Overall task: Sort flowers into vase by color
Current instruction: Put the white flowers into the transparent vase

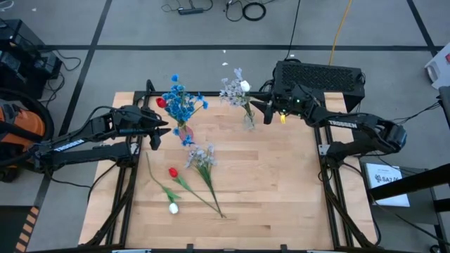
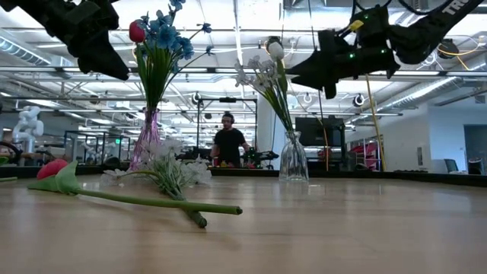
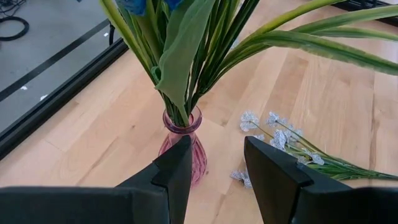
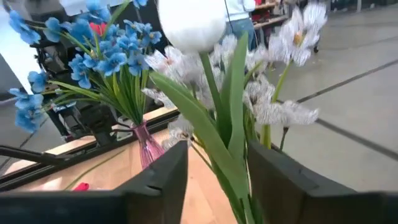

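Observation:
A pink vase (image 1: 184,132) at the far left holds blue flowers (image 1: 183,102) and a red tulip (image 1: 161,102). My left gripper (image 3: 217,149) stands open just left of it, with nothing between its fingers. A clear vase (image 2: 293,160) at the far middle holds pale lavender-white sprays (image 1: 230,90) and a white tulip (image 4: 191,25). My right gripper (image 4: 217,149) is open and level beside that bunch, one finger on each side of the tulip's stem. A lavender-white spray (image 1: 202,158), a red tulip (image 1: 173,171) and a white tulip (image 1: 174,208) lie flat on the table. My right gripper comes level from the table's right side, and its open fingers stand on either side of the white tulip's stem and leaf (image 4: 225,143), high above the clear vase. Whether a finger touches the leaf I cannot tell.
A black box (image 1: 320,74) sits behind the right arm at the far edge. A person (image 2: 228,144) stands in the room beyond the table. Bare wood (image 1: 281,197) spreads over the table's near right part.

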You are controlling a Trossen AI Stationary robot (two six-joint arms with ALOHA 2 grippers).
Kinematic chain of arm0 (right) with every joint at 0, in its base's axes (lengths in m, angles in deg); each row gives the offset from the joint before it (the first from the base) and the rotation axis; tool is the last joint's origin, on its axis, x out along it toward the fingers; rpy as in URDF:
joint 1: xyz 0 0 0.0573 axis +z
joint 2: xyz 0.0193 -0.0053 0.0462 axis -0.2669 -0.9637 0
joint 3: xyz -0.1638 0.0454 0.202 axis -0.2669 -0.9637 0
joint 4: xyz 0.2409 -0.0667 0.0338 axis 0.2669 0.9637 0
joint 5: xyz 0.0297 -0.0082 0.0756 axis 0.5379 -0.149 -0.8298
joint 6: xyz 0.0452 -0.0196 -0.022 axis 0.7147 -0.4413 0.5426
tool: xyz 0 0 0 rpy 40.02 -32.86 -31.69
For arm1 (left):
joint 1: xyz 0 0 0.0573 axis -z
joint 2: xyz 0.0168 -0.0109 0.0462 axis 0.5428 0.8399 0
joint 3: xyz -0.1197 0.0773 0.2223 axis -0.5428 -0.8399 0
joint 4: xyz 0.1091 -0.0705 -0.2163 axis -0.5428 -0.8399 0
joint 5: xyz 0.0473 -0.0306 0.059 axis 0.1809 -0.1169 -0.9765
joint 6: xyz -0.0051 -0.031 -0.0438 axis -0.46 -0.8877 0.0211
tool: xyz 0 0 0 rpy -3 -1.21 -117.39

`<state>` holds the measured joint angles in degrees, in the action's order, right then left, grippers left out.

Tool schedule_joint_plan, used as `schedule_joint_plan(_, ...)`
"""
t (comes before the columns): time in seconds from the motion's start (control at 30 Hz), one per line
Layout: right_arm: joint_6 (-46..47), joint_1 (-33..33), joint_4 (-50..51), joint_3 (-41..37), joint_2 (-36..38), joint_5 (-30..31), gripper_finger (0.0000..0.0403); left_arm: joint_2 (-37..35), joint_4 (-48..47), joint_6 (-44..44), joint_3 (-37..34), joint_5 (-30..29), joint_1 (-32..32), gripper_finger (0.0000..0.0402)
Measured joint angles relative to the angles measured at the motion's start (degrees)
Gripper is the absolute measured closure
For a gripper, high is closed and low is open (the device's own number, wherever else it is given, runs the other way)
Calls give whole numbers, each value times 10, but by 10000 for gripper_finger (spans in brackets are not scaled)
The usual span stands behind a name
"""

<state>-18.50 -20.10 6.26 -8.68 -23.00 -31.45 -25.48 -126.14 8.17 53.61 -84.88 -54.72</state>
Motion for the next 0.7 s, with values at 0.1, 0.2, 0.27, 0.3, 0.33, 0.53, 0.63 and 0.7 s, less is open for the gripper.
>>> schedule_joint_plan(0.1, -13, -5, 28, 0, 30, 14, 225, 0, 0, 0, 0, 0, 0, 249)
schedule_joint_plan(0.2, -20, -6, 65, 0, 72, 34, 220, 0, 0, 0, 0, 0, 0, 249)
schedule_joint_plan(0.27, -26, -4, 90, 0, 104, 45, 222, 0, 0, 0, 0, 0, 0, 249)
schedule_joint_plan(0.3, -27, -1, 104, 0, 121, 50, 225, 0, 0, 0, 0, 0, 0, 249)
schedule_joint_plan(0.33, -25, 6, 116, 0, 136, 61, 228, 0, 0, 0, 0, 0, 0, 249)
schedule_joint_plan(0.53, 12, 91, 162, 8, 182, 143, 269, 0, 0, 0, 0, 0, 0, 249)
schedule_joint_plan(0.63, -19, 163, 210, 44, 161, 212, 303, 0, 0, 0, 0, 0, 0, 249)
schedule_joint_plan(0.7, -41, 212, 242, 78, 130, 262, 331, 0, 0, 0, 0, 0, 0, 249)
